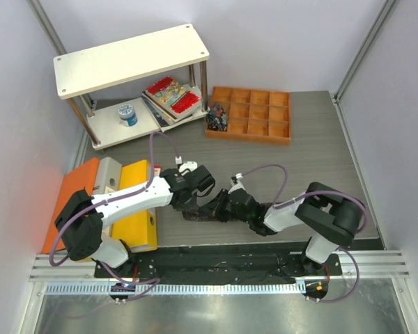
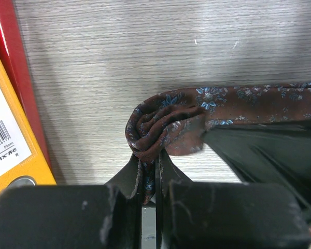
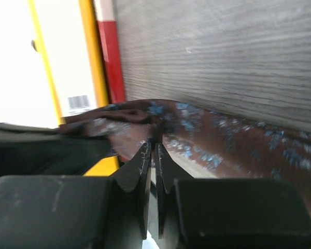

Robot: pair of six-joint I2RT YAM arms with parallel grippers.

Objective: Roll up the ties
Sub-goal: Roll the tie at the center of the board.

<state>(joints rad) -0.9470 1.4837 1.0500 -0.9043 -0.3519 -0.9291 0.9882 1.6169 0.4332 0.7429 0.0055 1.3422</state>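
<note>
**A:** Where's the tie (image 2: 249,104) sitting right now?

**B:** Flat on the table (image 2: 145,46), just beside the yellow binder (image 1: 143,233). The end nearest the binder is bunched into a small roll.

**A:** And the grippers?

**B:** Left gripper (image 2: 150,174) is clamped tight on that roll's lower fold. Right gripper (image 3: 151,150) is a bit farther from the binder, jaws nearly together, pinching the tie's edge.

The tie (image 2: 166,124) lies on the table (image 1: 313,160), right of the binders (image 1: 139,209)
</note>
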